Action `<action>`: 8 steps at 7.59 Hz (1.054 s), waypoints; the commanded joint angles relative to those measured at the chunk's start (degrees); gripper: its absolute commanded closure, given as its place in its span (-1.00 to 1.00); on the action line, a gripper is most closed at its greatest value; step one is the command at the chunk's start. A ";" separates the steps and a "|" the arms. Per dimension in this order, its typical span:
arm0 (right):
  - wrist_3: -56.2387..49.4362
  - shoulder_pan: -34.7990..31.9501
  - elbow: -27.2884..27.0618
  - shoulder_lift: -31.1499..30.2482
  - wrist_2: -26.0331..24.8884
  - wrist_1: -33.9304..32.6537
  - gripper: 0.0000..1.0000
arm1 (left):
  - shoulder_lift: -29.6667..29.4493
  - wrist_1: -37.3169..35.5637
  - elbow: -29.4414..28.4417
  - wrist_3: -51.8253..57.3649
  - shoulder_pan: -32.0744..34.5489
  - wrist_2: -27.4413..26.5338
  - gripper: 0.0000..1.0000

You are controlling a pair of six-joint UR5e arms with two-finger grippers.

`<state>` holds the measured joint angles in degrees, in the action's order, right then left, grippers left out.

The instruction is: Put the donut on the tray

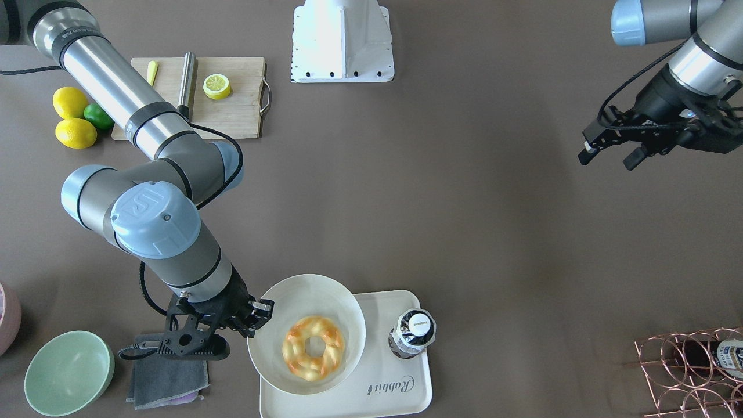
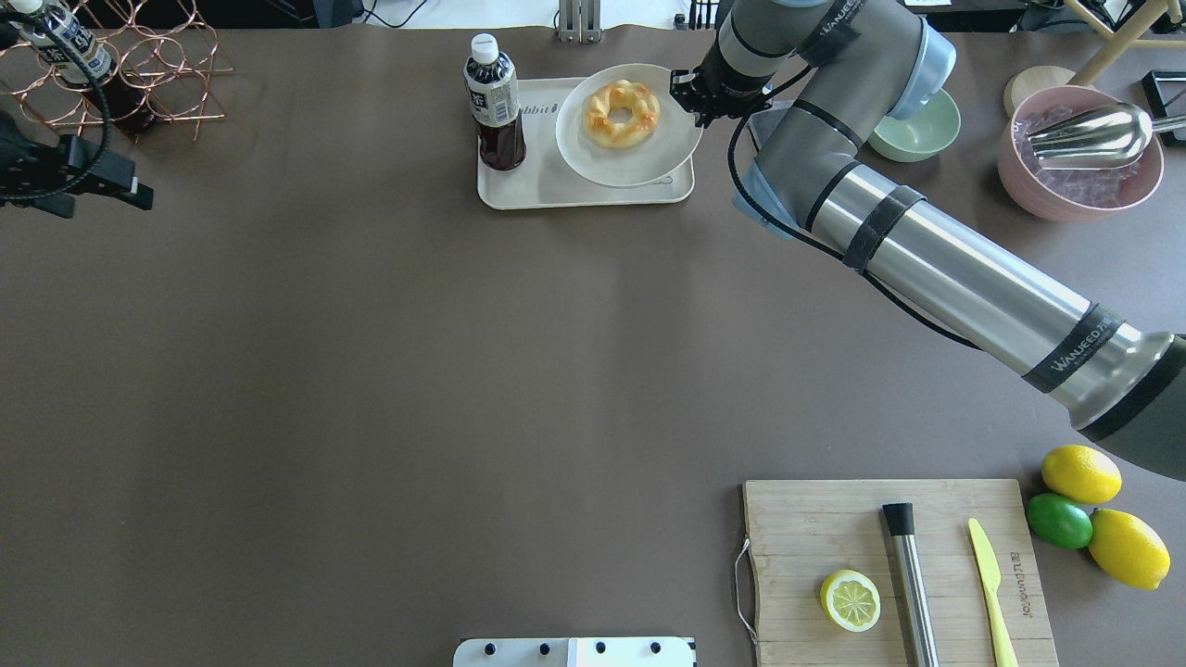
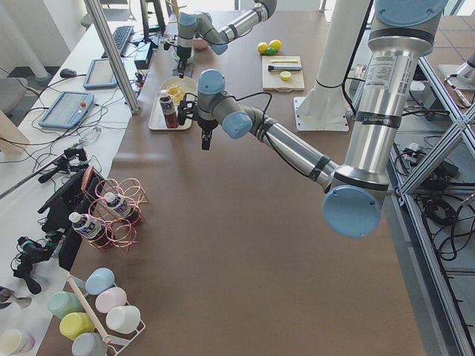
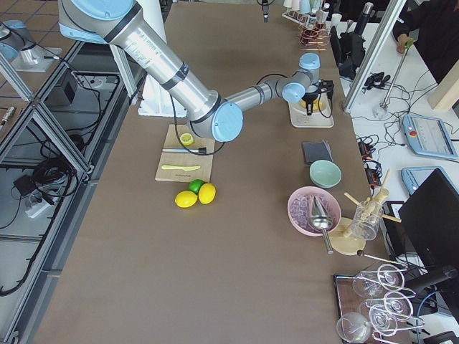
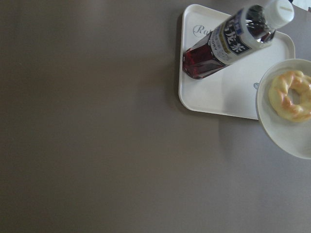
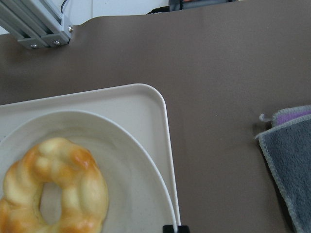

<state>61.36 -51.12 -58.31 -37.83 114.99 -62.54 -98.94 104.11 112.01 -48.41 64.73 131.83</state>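
Note:
The donut (image 1: 313,347), a pale yellow braided ring with orange glaze, lies on a round off-white plate (image 1: 307,293). The plate sits over the cream tray (image 1: 371,389) and overhangs its edge. My right gripper (image 1: 258,316) is at the plate's rim, and in the right wrist view its fingertips (image 6: 168,228) are closed together on that rim beside the donut (image 6: 53,189). My left gripper (image 1: 609,157) hangs open and empty, far from the tray. The left wrist view shows the donut (image 5: 291,95), plate (image 5: 282,136) and tray (image 5: 218,97) from a distance.
A dark tea bottle (image 1: 413,334) stands on the tray. A grey cloth (image 1: 168,377) and a green bowl (image 1: 68,371) lie beside the right gripper. A cutting board (image 1: 232,110) with a lemon slice, a copper wire rack (image 1: 691,371) and a pink bowl (image 2: 1079,153) are farther off.

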 commanded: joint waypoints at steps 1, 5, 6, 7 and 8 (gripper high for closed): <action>0.25 1.20 7.06 1.35 -3.18 6.80 1.00 | 5.59 -0.04 -3.18 14.36 7.23 2.29 -0.96; 4.82 4.02 11.02 4.08 -6.98 11.37 1.00 | 5.42 -0.04 -5.83 17.29 10.67 3.96 -0.96; 3.95 3.75 11.03 3.99 -7.06 11.21 -0.95 | 5.42 -0.04 -6.01 18.08 11.11 3.96 -0.96; -0.93 1.66 10.68 3.90 -6.45 8.86 -1.00 | 5.42 -0.04 -6.01 18.18 11.55 3.96 -0.96; -6.99 -1.14 6.76 2.25 -4.62 0.31 -1.00 | 5.42 -0.04 -6.01 18.18 11.73 3.96 -0.96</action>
<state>62.71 -48.49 -47.74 -33.96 108.37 -53.09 -93.50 104.06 106.10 -30.52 75.90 135.71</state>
